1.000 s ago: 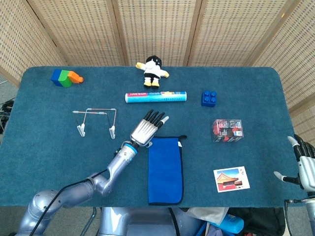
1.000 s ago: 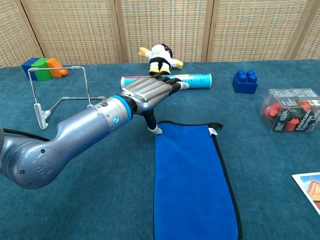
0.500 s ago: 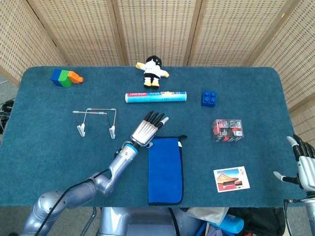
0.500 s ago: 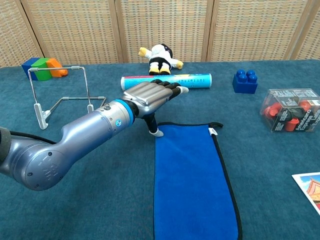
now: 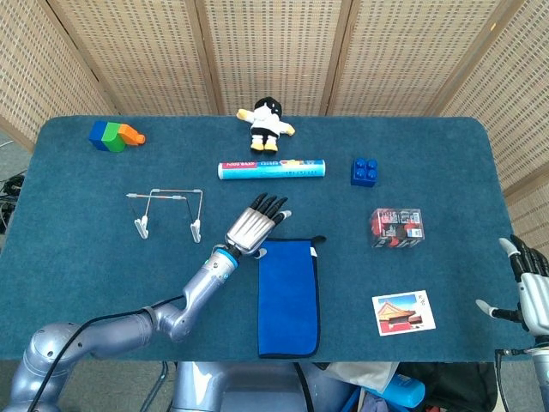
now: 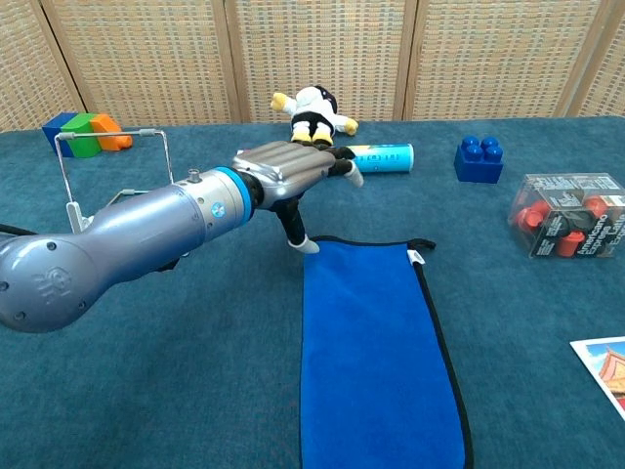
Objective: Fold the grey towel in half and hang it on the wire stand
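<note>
The desk (image 5: 77, 249) carried the towel (image 5: 288, 296) — blue in these views, flat, near edge cropped in the chest view. The left hand (image 5: 254, 225) hovered unclenched, empty, at its far corner; a shallow pinch could slip. The stand (image 5: 167, 210) waited left. The right hand (image 5: 532, 287) — partly cropped — lay released.

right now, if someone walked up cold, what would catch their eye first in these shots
Probably the big silver left hand, fingers spread, hovering just past the far left corner of the towel, which looks bright blue rather than grey and lies flat in a long strip near the table's front edge. Next would be the wire stand, left of the towel, and the small plush figure at the far edge.
</note>
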`<state>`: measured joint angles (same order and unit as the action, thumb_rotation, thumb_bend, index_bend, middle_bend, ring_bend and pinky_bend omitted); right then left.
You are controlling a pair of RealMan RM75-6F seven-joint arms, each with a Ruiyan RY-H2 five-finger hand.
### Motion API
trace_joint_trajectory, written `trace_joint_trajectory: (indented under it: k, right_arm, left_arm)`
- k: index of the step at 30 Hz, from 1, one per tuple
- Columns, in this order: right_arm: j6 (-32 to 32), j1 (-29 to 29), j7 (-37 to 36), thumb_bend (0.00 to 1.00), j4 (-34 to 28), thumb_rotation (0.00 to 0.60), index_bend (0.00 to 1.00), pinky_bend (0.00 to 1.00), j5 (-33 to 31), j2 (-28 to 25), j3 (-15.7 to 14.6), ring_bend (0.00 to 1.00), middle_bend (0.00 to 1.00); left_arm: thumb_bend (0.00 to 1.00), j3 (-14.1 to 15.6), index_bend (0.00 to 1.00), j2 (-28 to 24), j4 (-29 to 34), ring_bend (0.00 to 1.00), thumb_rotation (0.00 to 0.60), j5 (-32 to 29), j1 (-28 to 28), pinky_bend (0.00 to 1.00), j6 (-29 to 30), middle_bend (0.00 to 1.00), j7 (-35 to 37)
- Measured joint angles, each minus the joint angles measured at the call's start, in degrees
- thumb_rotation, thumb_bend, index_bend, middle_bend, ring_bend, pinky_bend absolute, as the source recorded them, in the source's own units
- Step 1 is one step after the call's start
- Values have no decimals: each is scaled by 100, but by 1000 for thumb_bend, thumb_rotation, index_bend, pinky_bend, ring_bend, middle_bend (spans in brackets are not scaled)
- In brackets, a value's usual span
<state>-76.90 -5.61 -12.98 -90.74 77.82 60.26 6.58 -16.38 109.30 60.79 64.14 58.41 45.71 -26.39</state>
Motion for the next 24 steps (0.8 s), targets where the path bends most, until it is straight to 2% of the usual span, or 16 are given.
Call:
trace_joint_trajectory:
  k: [4, 12, 24]
  right_arm:
    - [-3, 1, -4, 0, 3, 600, 0, 0, -2, 1, 0, 0, 0]
    - [8, 2, -31, 0, 21, 600, 0, 0, -21, -3, 3, 0, 0]
    - [41, -15, -8, 0, 24, 600, 0, 0, -12, 10, -14, 0, 0]
  left_arm:
    - [243, -109, 347, -98, 294, 0, 600, -749, 8, 0, -53, 0, -534]
    - [266, -266, 358, 57, 364, 0, 600, -1934, 147, 0, 111, 0, -1238]
    - [280, -349, 366, 439, 18, 0, 600, -2767, 506, 0, 251, 0, -1709]
